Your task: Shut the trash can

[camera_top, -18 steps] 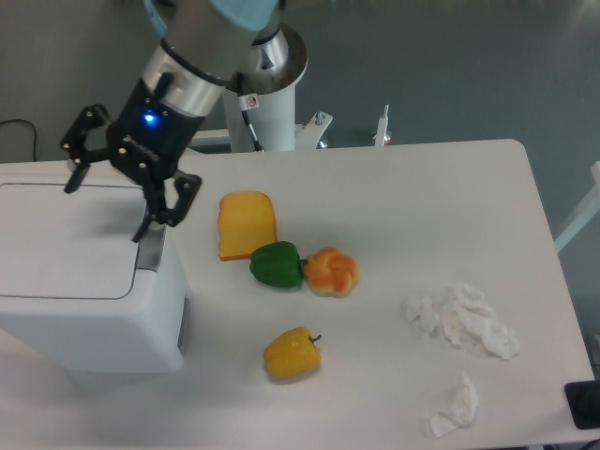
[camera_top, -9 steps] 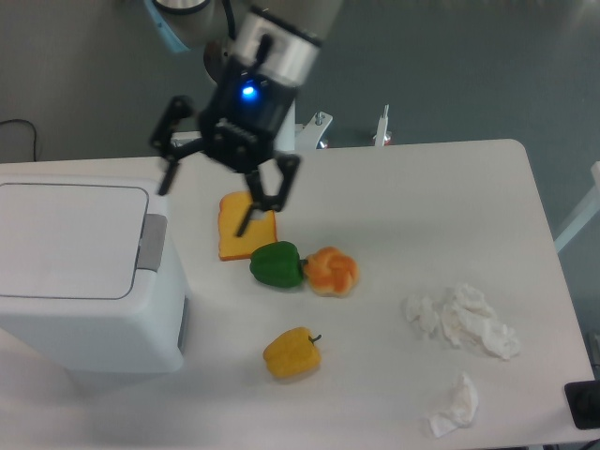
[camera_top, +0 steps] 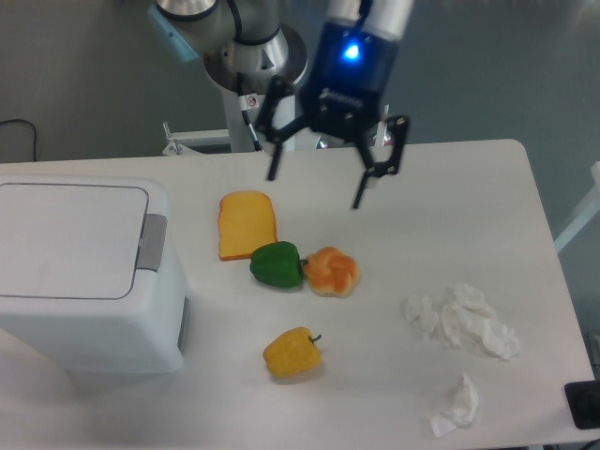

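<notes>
— So where is the trash can (camera_top: pixel 84 272)?
— At the table's (camera_top: pixel 450 206) nine o'clock edge, a big white box with its flat lid (camera_top: pixel 70 239) lying down shut and the grey latch tab (camera_top: pixel 151 243) on the lid's three o'clock side.
— And the gripper (camera_top: pixel 319 187)?
— Up near twelve o'clock, well apart from the can, hanging above the table with its two black fingers (camera_top: pixel 275 167) spread wide and nothing between them. A blue light glows on its body.
— What lies between them?
— A slice of toy bread (camera_top: pixel 247 224) just off the can's two o'clock corner. At the bread's five o'clock sits a green pepper (camera_top: pixel 277 264), touching an orange pastry (camera_top: pixel 332 271) on its three o'clock side. A yellow pepper (camera_top: pixel 292 353) lies alone toward six o'clock.
— Anything farther out?
— Crumpled white tissues (camera_top: pixel 464 321) toward four o'clock, with a smaller scrap (camera_top: pixel 455 407) near the table's front edge.
</notes>
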You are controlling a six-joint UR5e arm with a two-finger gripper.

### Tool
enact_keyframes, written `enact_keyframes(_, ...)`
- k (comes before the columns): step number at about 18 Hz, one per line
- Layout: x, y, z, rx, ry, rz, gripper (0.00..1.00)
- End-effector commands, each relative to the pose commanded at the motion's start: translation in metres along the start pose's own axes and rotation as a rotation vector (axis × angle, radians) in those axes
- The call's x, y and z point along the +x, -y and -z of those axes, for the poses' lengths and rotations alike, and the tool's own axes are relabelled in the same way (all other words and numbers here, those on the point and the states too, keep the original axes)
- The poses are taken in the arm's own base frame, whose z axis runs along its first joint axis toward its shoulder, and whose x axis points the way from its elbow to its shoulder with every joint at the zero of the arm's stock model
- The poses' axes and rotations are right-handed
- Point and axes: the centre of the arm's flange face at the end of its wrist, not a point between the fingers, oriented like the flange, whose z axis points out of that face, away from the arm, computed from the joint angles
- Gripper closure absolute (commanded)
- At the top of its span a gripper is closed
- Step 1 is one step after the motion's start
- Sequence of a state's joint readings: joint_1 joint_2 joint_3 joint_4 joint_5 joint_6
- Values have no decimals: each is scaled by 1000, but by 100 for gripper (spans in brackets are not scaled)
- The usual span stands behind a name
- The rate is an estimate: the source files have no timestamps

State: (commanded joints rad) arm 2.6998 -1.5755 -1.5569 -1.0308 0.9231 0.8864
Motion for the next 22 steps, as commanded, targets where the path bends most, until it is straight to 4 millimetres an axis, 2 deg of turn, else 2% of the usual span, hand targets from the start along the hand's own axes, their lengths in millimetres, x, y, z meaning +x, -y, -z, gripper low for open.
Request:
enact_keyframes(3, 12, -17, 3, -103, 60, -102, 0)
enact_keyframes(6, 23, -42, 7, -260, 114, -321, 0)
enact_keyframes(8, 24, -46, 11, -327, 129, -405, 0)
enact_keyframes(12, 25, -52, 9, -354, 103, -436, 0)
enact_keyframes(17, 18, -73, 15, -567, 62, -684, 0)
enact_keyframes(22, 15, -78, 18, -591, 48, -695, 0)
